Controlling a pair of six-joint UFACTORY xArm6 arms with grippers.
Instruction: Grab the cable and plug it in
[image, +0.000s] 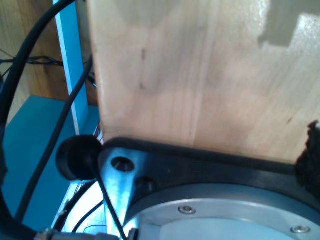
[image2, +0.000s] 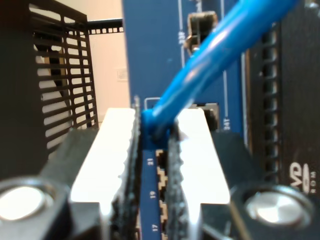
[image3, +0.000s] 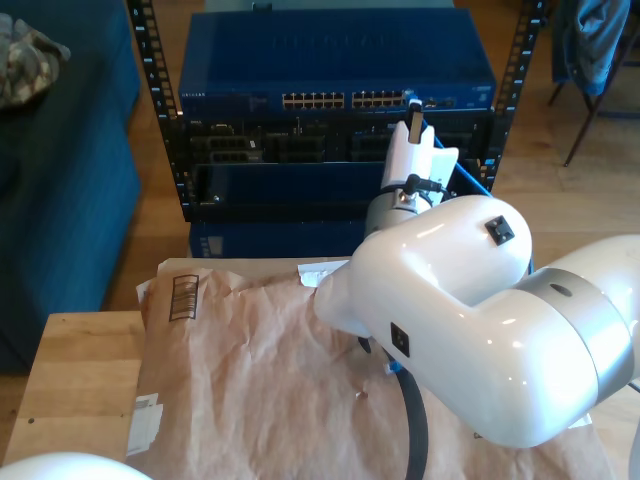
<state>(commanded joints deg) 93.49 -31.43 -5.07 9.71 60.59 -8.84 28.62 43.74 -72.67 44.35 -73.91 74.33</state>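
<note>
My second hand (image2: 155, 150) is clamped on the cable (image2: 220, 47), its two white fingers (image2: 112, 150) pressed against the blue sheath just behind the end, right in front of the numbered ports of the blue switch (image2: 150, 45). In the exterior view that hand (image3: 413, 125) reaches up to the switch (image3: 330, 60) in the rack (image3: 150, 70), with the cable (image3: 470, 180) trailing down beside it. A brown paper sheet (image3: 260, 380) covers the desk (image3: 70, 380). My first wrist view faces a pale wooden panel (image: 200, 75); my first hand is apart
</note>
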